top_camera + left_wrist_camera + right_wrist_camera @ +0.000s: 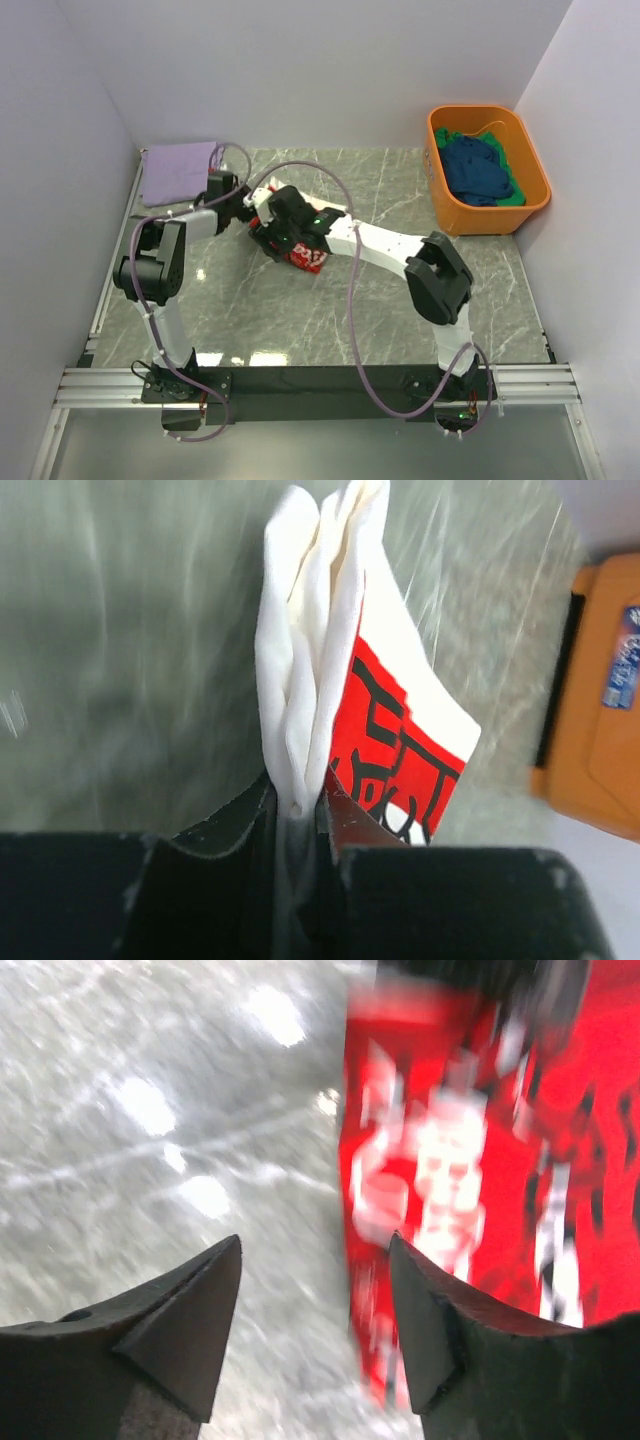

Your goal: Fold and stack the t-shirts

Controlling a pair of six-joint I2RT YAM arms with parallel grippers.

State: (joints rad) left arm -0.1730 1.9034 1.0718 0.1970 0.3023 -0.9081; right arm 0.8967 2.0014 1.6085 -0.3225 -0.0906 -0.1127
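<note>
One folded, several to go

Far left, the lavender shirt (180, 170) lies folded on the bench (300, 310). My left fingers (225, 825) clamp the white shirt (300, 650) mid-bench; right fingers (190, 1320) apart above its red panel (440, 1180). Blue and green shirts (480, 170) wait in the tub (535, 195).

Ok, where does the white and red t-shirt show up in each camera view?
Top external: white and red t-shirt left of centre, partly hidden.
Left wrist: the t-shirt at centre, white folds pinched in the left gripper, red panel to the right.
Right wrist: the t-shirt fills the right half, blurred red print.
Shared landmark: grey marble table, in all three.
</note>
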